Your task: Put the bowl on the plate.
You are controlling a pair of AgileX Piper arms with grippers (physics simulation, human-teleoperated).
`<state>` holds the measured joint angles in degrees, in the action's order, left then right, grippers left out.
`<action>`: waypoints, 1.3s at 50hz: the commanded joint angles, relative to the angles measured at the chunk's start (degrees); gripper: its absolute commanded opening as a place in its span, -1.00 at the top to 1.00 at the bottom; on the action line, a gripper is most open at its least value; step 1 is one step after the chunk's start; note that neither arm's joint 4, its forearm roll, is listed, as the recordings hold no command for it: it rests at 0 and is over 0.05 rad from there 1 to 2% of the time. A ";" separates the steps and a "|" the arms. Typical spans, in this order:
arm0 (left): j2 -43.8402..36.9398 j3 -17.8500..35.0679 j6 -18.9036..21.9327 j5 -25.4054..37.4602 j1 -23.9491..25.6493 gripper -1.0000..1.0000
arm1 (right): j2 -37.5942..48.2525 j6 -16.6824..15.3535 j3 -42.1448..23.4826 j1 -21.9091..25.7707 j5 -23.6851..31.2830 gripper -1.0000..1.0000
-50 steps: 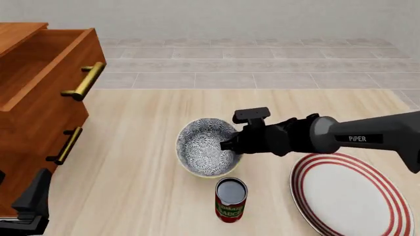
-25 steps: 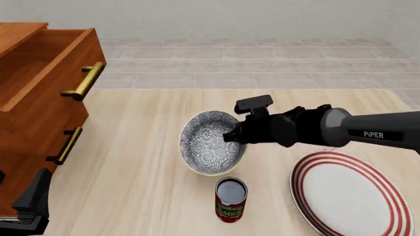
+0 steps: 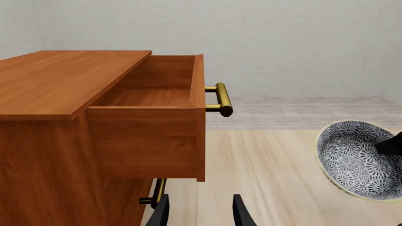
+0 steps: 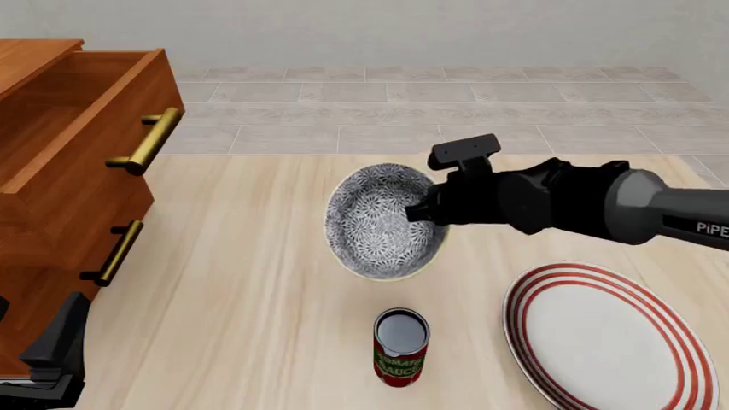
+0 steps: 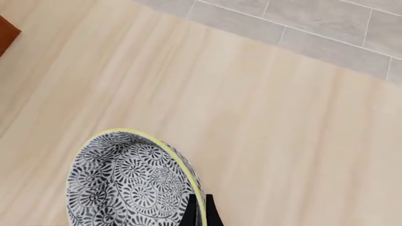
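The right gripper (image 4: pixel 424 213) pinches the rim of the bowl (image 4: pixel 381 224), jaws closed on the rim nearest the plate (image 4: pixel 603 337). The bowl hangs tilted, its opening facing away from the plate, and looks lifted off the table, up and beyond the can (image 4: pixel 400 347), which stands beside the plate. So the grasp and lift look done; the carry over the plate and the set-down are left. The left gripper (image 3: pixel 199 212) waits by the drawer cabinet (image 3: pixel 94 117), far from the plate, jaws apart and empty.

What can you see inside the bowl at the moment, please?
The bowl holds nothing loose: only its floral lining shows, plus the right gripper pinching its rim. The gripper covers a small part of the inside.
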<state>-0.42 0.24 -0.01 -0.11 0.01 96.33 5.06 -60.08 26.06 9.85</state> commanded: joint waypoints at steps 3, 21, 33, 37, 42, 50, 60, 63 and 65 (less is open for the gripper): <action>0.01 0.00 0.00 0.00 0.00 -1.00 | -7.02 -0.90 2.94 -3.10 1.81 1.00; 0.01 0.00 0.01 0.00 -0.01 -1.00 | -18.47 -1.92 10.75 -10.18 4.05 1.00; -0.01 0.00 0.01 0.00 0.00 -1.00 | -24.82 -1.75 15.16 -13.04 5.66 1.00; 0.00 0.00 -0.01 0.00 -0.01 -1.00 | -27.74 -1.68 16.86 -14.36 6.90 1.00; -0.01 0.00 0.01 0.00 0.00 -1.00 | -30.92 -2.21 18.29 -16.02 8.70 1.00; 0.01 0.00 0.00 0.00 0.00 -1.00 | -36.55 -2.14 20.98 -19.25 11.68 1.00; -0.01 0.00 -0.01 0.00 0.00 -1.00 | -42.48 -3.53 21.89 -24.16 17.30 1.00; 0.00 0.00 0.00 0.00 0.00 -1.00 | -43.76 -3.74 22.31 -24.94 18.87 1.00; 0.00 0.00 0.00 0.00 -0.01 -1.00 | -44.24 -4.31 22.57 -25.74 19.76 1.00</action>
<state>-0.42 0.24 -0.01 -0.11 0.01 57.01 1.64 -38.85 4.04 25.18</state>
